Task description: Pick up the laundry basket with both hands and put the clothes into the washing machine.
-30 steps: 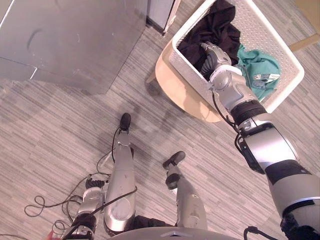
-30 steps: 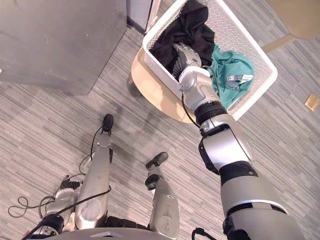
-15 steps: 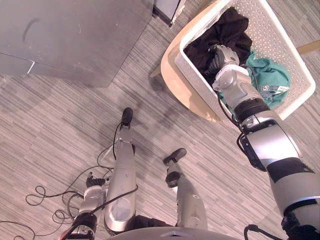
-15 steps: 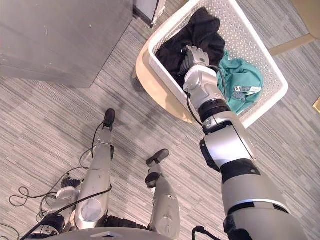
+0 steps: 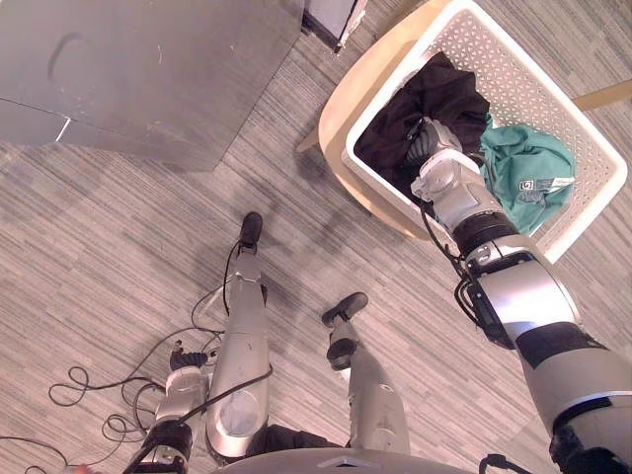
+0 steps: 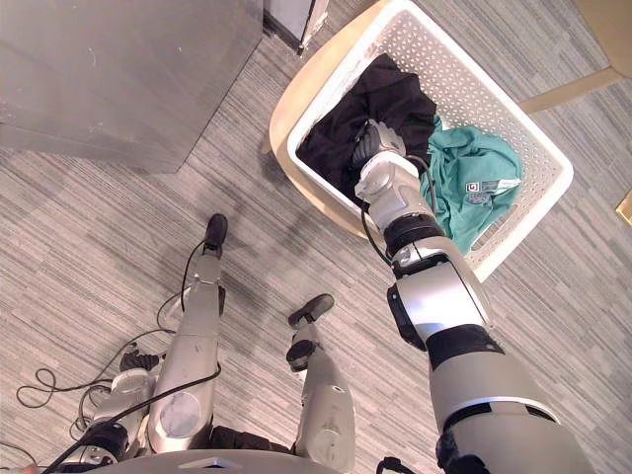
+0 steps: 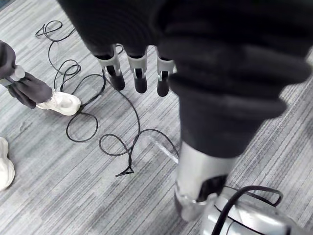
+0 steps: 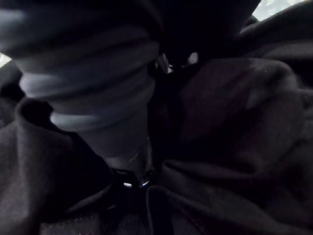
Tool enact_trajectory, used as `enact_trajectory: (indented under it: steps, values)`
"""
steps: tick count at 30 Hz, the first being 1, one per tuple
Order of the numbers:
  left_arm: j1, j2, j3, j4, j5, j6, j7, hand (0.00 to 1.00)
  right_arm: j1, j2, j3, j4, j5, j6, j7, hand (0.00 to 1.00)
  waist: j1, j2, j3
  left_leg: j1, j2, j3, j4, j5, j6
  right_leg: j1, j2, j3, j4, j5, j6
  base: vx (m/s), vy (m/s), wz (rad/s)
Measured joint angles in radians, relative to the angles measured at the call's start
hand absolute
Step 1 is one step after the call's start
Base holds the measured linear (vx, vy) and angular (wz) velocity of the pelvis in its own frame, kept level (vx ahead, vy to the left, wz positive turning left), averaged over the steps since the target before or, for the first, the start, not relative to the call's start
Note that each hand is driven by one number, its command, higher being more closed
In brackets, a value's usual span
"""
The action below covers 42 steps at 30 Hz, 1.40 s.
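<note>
Two bits of clothing, a black garment (image 5: 395, 123) and a teal garment (image 5: 525, 170), are sitting in the white laundry basket (image 5: 528, 89), which is up on a round pale wooden stool (image 5: 346, 104) near a big grey cabinet (image 5: 148, 69). Looks like the right hand (image 6: 367, 146) is dug into the black garment, fingers buried in cloth, so can't tell how they're set. Meanwhile the left hand (image 7: 139, 73) hangs low over the striped floor (image 5: 118, 247), fingers straight and a bit apart, holding nothing.

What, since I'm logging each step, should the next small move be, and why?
Probably gather the black garment and lift it slightly: the right robot hand is buried in it inside the white basket, while the left robot hand hangs open over the floor, far from the basket.
</note>
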Motion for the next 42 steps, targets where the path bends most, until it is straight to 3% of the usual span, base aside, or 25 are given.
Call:
enact_trajectory:
  steps: [5, 11, 16, 19, 26, 28, 31, 36, 42]
  values:
    - [-0.001, -0.010, 0.028, -0.008, -0.026, 0.000, 0.002, 0.00, 0.016, 0.024, -0.175, -0.111, 0.147, 0.019, -0.100, 1.00, -0.001, 0.000, 0.012, -0.020, 0.001, -0.001, 0.009, 0.000, 0.000, -0.013, 0.001, -0.002, 0.004, 0.001, -0.002, 0.00, 0.041, -0.01]
    - [-0.005, -0.016, 0.038, -0.008, -0.049, 0.000, 0.019, 0.00, 0.049, 0.123, -0.362, -0.244, 0.337, 0.008, -0.234, 1.00, -0.003, 0.000, 0.012, -0.023, 0.008, 0.000, 0.014, 0.000, 0.000, -0.016, 0.006, 0.000, 0.006, 0.003, -0.004, 0.00, 0.019, -0.02]
    - [-0.018, -0.010, 0.057, -0.037, -0.094, -0.018, 0.043, 0.00, 0.090, 0.237, -0.458, -0.360, 0.549, -0.102, -0.350, 1.00, -0.009, 0.000, 0.012, -0.015, 0.019, 0.002, 0.008, 0.004, -0.005, -0.016, 0.013, 0.009, 0.007, 0.003, -0.005, 0.00, 0.015, -0.05]
    - [-0.027, 0.002, 0.056, -0.040, -0.098, -0.024, 0.045, 0.00, 0.104, 0.293, -0.474, -0.414, 0.628, -0.156, -0.380, 1.00, -0.019, 0.000, 0.012, -0.009, 0.021, 0.005, -0.008, 0.015, -0.007, -0.018, 0.014, 0.010, 0.007, 0.004, -0.006, 0.00, 0.001, -0.02]
    - [-0.048, 0.010, 0.056, -0.040, -0.145, -0.030, 0.066, 0.00, 0.136, 0.384, -0.480, -0.511, 0.838, -0.292, -0.406, 1.00, -0.031, -0.001, 0.012, 0.008, 0.028, 0.012, -0.043, 0.037, -0.012, -0.020, 0.019, 0.013, 0.007, 0.005, -0.008, 0.00, 0.002, -0.01]
    - [-0.058, 0.013, 0.056, -0.039, -0.161, -0.035, 0.067, 0.00, 0.153, 0.408, -0.472, -0.517, 0.954, -0.364, -0.399, 1.00, -0.036, -0.001, 0.012, 0.017, 0.030, 0.012, -0.046, 0.038, -0.013, -0.014, 0.021, 0.015, 0.007, 0.006, -0.009, 0.00, 0.000, 0.00]
    - [-0.058, 0.016, 0.057, -0.039, -0.184, -0.036, 0.066, 0.00, 0.184, 0.438, -0.469, -0.557, 1.078, -0.420, -0.389, 1.00, -0.043, -0.002, 0.011, 0.032, 0.030, 0.013, -0.066, 0.049, -0.014, -0.009, 0.021, 0.016, 0.008, 0.006, -0.009, 0.00, 0.000, 0.00]
    - [-0.059, 0.019, 0.058, -0.036, -0.213, -0.037, 0.062, 0.00, 0.241, 0.464, -0.459, -0.661, 1.182, -0.469, -0.357, 1.00, -0.050, -0.003, 0.011, 0.075, 0.030, 0.026, -0.080, 0.056, -0.014, 0.013, 0.011, 0.038, 0.030, -0.001, -0.009, 0.01, 0.013, 0.00]
    - [-0.058, 0.027, 0.056, -0.026, -0.222, -0.030, 0.033, 0.00, 0.318, 0.467, -0.441, -0.800, 1.262, -0.507, -0.322, 1.00, -0.058, -0.006, 0.009, 0.181, 0.019, 0.038, -0.121, 0.065, -0.007, 0.049, -0.033, 0.054, 0.147, -0.070, -0.004, -0.01, 0.002, 0.08]
